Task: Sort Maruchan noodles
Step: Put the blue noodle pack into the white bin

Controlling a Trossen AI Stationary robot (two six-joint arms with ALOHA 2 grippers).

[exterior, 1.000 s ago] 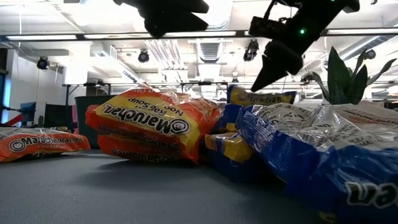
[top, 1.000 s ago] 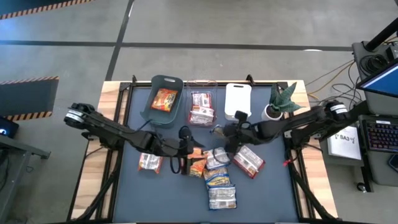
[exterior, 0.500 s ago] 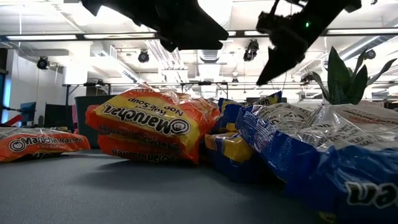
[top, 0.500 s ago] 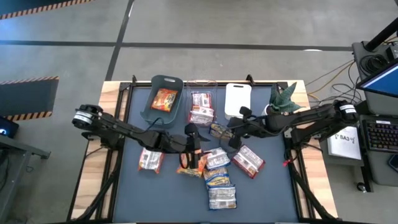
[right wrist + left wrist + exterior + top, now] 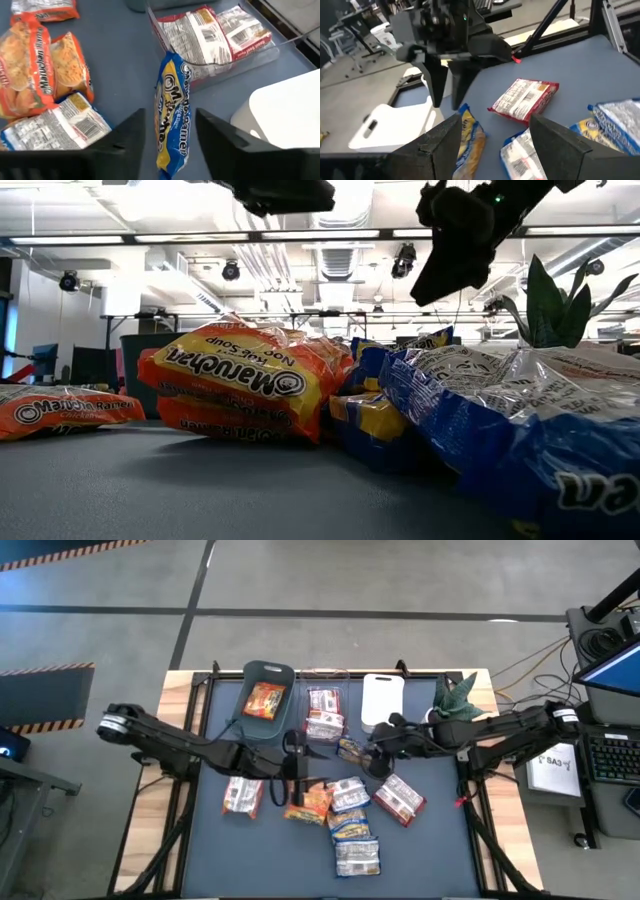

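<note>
The Maruchan noodles lie mid-table: orange packets (image 5: pixel 240 798) (image 5: pixel 312 802), blue-and-white ones (image 5: pixel 350 825) and a red-and-white one (image 5: pixel 400 798). A yellow-and-blue packet (image 5: pixel 172 125) stands on edge on the table between the clear bin (image 5: pixel 325 712) and the white bin (image 5: pixel 382 700). My right gripper (image 5: pixel 372 755) is open just above it, with a finger on either side of its upper end. My left gripper (image 5: pixel 300 768) hangs open and holds nothing above the orange packets. The teal bin (image 5: pixel 265 700) holds an orange packet, and the clear bin holds red-and-white ones. My right gripper points down over the yellow-and-blue packet's upper end (image 5: pixel 465 110), which lies between the parted fingers (image 5: pixel 436 90). A narrow gap shows on each side of the packet. I cannot tell whether a finger touches it. The packet's lower end is on the table.
A potted plant (image 5: pixel 455 700) stands at the far right corner beside the white bin. The three bins line the table's far edge. Bare blue mat (image 5: pixel 250 860) lies near the front left and along the right side (image 5: pixel 450 840).
My right gripper has risen a little over the yellow-and-blue packet between the clear and white bins and has opened. The packet has dropped lower and tilted. My left gripper swung toward the table's right, then back toward the left and the far edge, staying open.
</note>
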